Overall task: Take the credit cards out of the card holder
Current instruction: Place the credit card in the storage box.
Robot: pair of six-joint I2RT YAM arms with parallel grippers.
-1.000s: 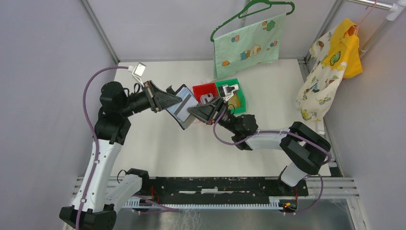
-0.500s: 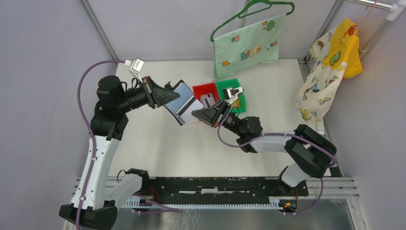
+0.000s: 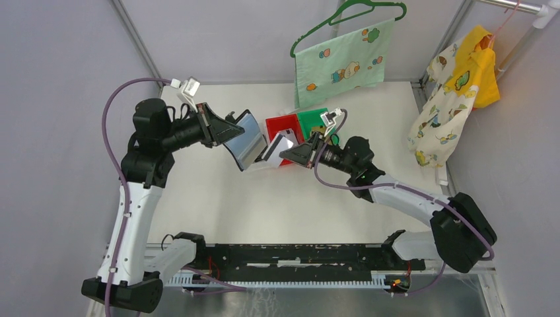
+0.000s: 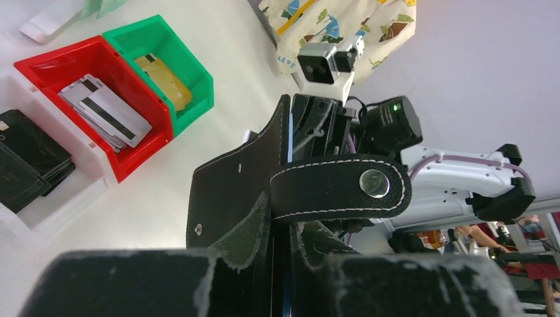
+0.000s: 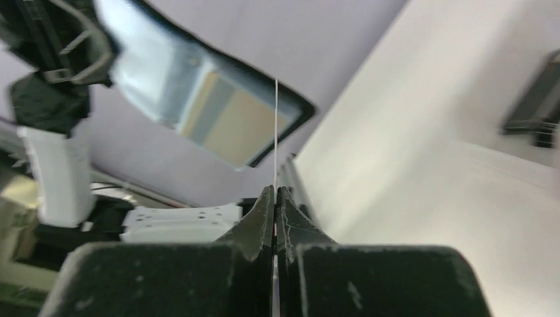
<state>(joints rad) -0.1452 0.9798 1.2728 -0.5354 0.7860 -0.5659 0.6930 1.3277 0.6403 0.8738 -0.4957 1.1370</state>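
Tension between 2 grips explains the layout: the left gripper (image 3: 230,134) is clamped narrowly on the spine side of the black card holder (image 3: 244,139), holding it up off the table (image 3: 218,198) with the grey-blue lining turned toward the other arm, so the pockets face whatever reaches in. The snap tab (image 4: 343,188) hangs loose across the wrist view, which keeps the flap out of the way. The right gripper (image 5: 275,198) has its fingers pressed fully together on 1 whitish credit card (image 3: 272,149), pinched by 1 long edge and seen as a thin line from its own wrist camera. That card sits just beside the holder's open side; whether its far corner is fully clear of the pocket cannot be told. A tan card (image 5: 244,125) shows inside the holder, so the job looks unfinished. Just behind the pair stand the red bin (image 4: 135,162), holding whitish cards, and the green bin (image 4: 198,99), holding tan ones, which suggests sorting by colour, with the held card probably bound for the red bin.
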